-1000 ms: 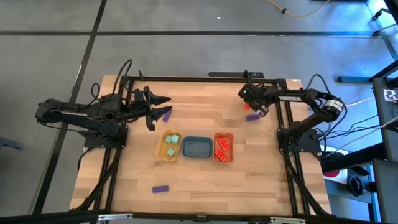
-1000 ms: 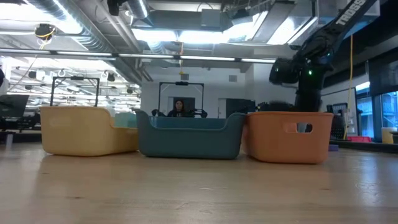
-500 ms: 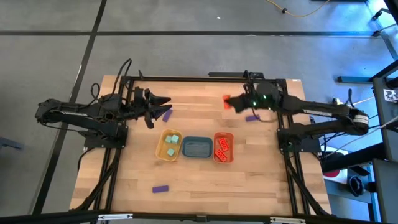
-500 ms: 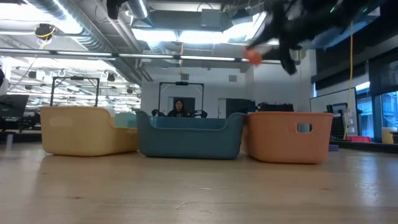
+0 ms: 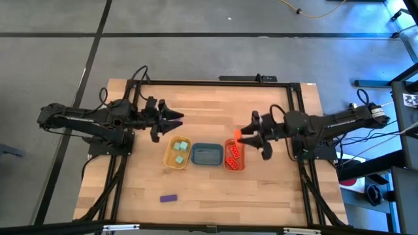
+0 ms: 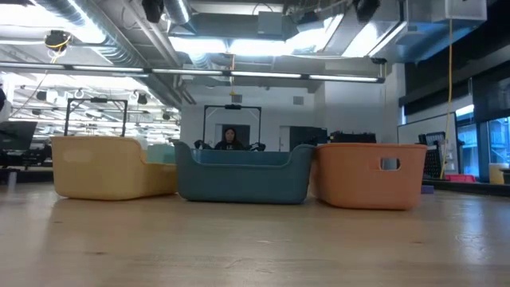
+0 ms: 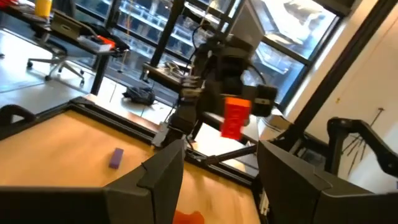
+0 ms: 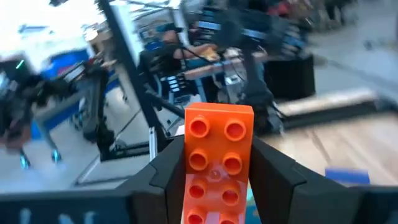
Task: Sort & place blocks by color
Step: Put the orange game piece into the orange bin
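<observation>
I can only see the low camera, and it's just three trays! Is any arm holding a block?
Observer: Yes. The right tool grips an orange-red brick, up close to the orange tray.
Operator: Is anything in that tray?
Observer: Yes, other bricks of the same colour lie inside it.
Operator: What about the other arm?
Observer: The left tool is open and empty, near the yellow tray.

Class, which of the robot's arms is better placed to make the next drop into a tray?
The right. Its right gripper already holds an orange-red brick beside the orange tray; the left gripper is empty.
</observation>
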### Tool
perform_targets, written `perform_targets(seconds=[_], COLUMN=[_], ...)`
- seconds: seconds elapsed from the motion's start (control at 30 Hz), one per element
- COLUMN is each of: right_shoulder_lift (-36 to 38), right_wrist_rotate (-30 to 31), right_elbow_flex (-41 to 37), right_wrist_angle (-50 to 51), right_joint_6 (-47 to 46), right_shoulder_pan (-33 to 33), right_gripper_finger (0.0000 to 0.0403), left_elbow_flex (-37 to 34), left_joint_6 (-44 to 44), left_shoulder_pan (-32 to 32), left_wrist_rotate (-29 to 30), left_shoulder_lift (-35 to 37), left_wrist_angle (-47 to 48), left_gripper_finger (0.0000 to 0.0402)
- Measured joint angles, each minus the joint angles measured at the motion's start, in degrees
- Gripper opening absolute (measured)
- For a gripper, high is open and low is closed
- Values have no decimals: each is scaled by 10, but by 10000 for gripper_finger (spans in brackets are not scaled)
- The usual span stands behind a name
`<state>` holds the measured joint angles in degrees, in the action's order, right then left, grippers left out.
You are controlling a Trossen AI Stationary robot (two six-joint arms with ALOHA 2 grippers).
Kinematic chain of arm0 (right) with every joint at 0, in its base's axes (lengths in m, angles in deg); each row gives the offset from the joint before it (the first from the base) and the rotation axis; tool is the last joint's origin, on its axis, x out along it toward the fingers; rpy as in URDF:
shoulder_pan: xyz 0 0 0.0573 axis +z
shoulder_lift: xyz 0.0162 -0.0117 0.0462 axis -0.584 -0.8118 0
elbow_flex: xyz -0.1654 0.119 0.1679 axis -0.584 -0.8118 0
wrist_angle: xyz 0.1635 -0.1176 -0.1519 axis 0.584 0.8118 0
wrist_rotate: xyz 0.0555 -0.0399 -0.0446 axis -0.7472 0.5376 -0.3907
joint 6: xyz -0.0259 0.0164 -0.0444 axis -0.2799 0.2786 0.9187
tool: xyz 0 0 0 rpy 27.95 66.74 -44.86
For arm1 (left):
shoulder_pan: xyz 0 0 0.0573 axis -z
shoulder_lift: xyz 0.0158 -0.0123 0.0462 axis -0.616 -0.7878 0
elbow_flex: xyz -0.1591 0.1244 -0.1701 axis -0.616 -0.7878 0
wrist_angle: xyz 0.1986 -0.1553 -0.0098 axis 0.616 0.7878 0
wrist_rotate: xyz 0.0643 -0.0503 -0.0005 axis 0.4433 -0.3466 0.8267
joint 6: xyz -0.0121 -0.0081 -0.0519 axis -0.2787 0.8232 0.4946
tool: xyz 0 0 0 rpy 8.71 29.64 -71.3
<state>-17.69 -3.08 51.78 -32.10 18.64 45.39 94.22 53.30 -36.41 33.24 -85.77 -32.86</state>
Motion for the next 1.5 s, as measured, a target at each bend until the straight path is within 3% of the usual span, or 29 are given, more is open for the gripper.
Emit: perform_targets(seconds=[0.17,0.47,0.6,0.77,0.9,1.17,1.5], right_shoulder_lift=[0,0,-23,-100,-169,-288,-404], right_wrist_rotate=[0,0,0,0,-2,-2,-1], right_elbow_flex=[0,3,78,208,259,242,236], right_wrist_angle=[-1,3,128,346,444,530,526], right_joint_6=[90,90,75,76,60,1,-15], right_shoulder_pan=[32,33,33,33,33,33,33], right_gripper_finger=[138,138,138,138,138,138,138], left_elbow_flex=[0,0,0,0,0,0,0], left_joint_6=[-2,-31,-32,-32,-32,-32,-33], left_shoulder_pan=[0,0,0,0,0,0,0], left_wrist_rotate=[22,37,38,50,50,48,48], left_shoulder_lift=[-1,-1,-1,-1,-1,-1,-1], left_wrist_angle=[0,0,0,0,0,0,0], left_gripper_finger=[195,195,195,195,195,195,195])
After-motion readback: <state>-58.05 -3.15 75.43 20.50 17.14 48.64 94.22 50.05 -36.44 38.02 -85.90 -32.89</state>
